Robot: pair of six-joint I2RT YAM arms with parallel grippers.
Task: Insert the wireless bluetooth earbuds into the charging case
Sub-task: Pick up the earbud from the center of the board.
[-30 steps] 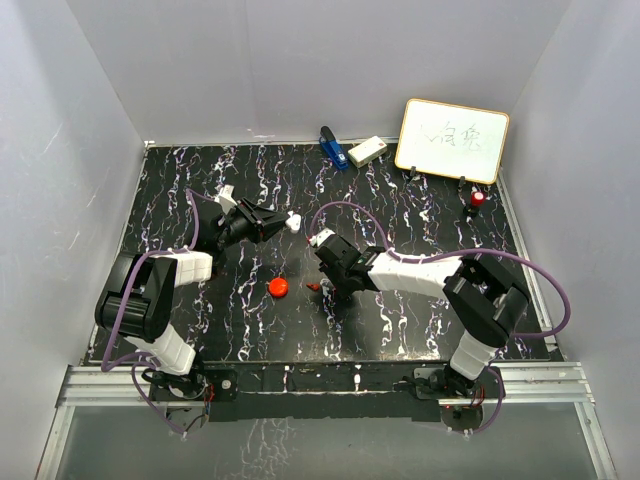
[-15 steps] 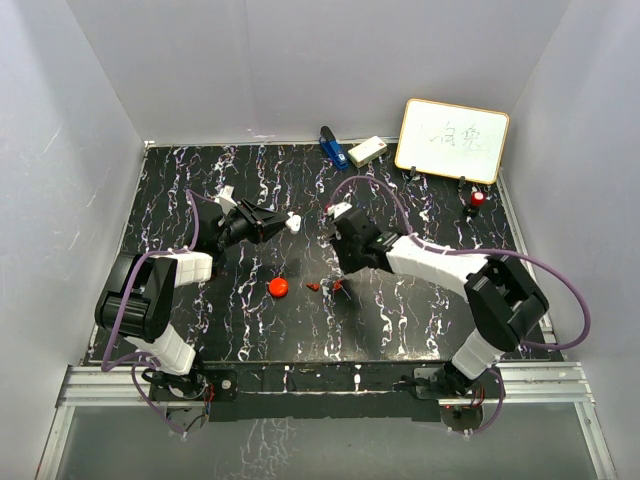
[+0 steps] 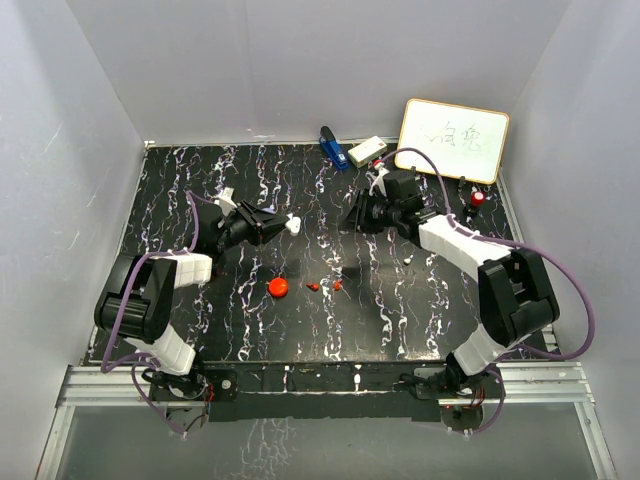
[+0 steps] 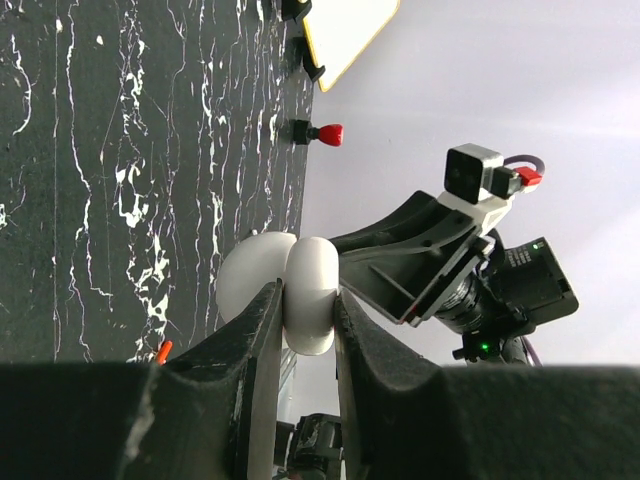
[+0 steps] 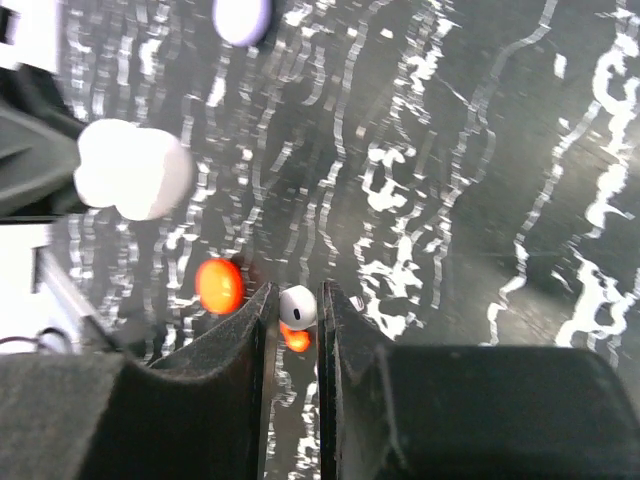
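Note:
My left gripper is shut on the open white charging case and holds it above the left middle of the table. My right gripper is shut on a small white earbud. In the top view the right gripper hangs above the table's middle, right of the case. Two tiny red earbuds lie on the table below. One red earbud shows under the held white one. A round red case lies left of them.
At the back stand a whiteboard, a blue object and a small white box. A red-capped marker stands at the right edge. A pale purple round thing shows at the top of the right wrist view.
My right arm has risen from beside the red earbuds and swung back and to the right, jaws still shut. The left arm and the case have not moved.

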